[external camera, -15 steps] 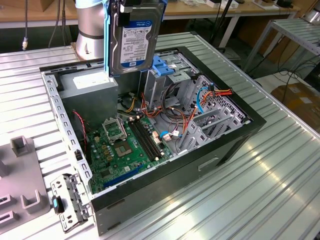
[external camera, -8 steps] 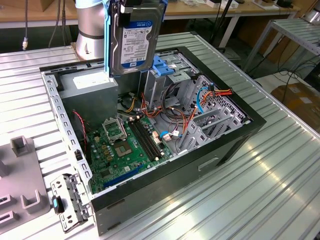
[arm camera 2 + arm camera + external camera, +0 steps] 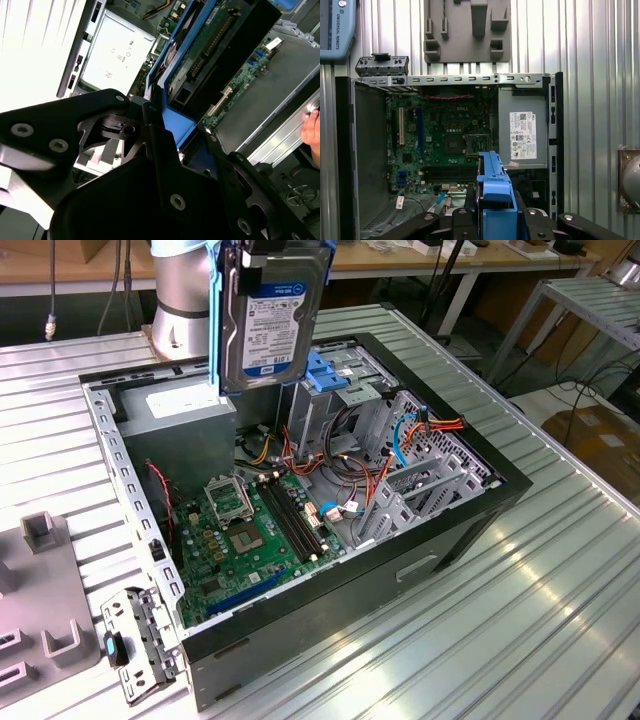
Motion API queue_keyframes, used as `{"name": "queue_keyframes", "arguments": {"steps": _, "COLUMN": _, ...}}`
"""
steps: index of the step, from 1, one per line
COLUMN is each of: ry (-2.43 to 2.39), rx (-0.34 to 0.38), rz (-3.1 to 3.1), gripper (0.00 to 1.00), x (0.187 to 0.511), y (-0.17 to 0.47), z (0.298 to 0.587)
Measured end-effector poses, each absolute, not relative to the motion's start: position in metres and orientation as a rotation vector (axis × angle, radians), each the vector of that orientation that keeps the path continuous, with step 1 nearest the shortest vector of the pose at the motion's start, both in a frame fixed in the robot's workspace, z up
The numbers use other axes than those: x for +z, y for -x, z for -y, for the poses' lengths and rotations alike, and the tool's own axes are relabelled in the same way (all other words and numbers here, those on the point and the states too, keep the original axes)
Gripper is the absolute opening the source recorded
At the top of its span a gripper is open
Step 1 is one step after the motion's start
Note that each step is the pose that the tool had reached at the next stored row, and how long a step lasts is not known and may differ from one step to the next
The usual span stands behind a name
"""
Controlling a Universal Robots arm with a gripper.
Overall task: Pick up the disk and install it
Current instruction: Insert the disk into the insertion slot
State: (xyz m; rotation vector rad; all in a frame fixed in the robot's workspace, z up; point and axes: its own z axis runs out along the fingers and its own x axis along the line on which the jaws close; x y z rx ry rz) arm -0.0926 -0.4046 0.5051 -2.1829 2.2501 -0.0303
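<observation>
The disk [image 3: 270,315], a dark hard drive with a white label and bright blue side rails, hangs upright above the back of the open computer case [image 3: 470,530]. My gripper [image 3: 494,212] is shut on it from above. In the first wrist view its black fingers [image 3: 470,202] flank the blue rail [image 3: 492,180]. In the second wrist view the disk's [image 3: 210,45] green circuit-board side faces the camera, with the blue rail [image 3: 175,125] clamped between the fingers. The drive cage [image 3: 340,390] with its light-blue latch stands just to the exterior view's right of the disk.
Inside the case lie the motherboard [image 3: 250,530], the grey power supply [image 3: 175,415] and orange cables [image 3: 440,425]. A grey fixture plate [image 3: 40,610] and a detached front part [image 3: 140,640] lie beside the case. A hand [image 3: 312,127] shows at an edge.
</observation>
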Motion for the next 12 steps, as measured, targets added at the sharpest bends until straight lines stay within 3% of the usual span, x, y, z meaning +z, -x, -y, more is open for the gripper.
{"name": "queue_keyframes", "arguments": {"steps": 12, "ry": 2.183, "rx": -0.03, "rz": -2.25, "gripper": 0.37, "x": 0.5051, "y": 0.0926, "z": 0.4072}}
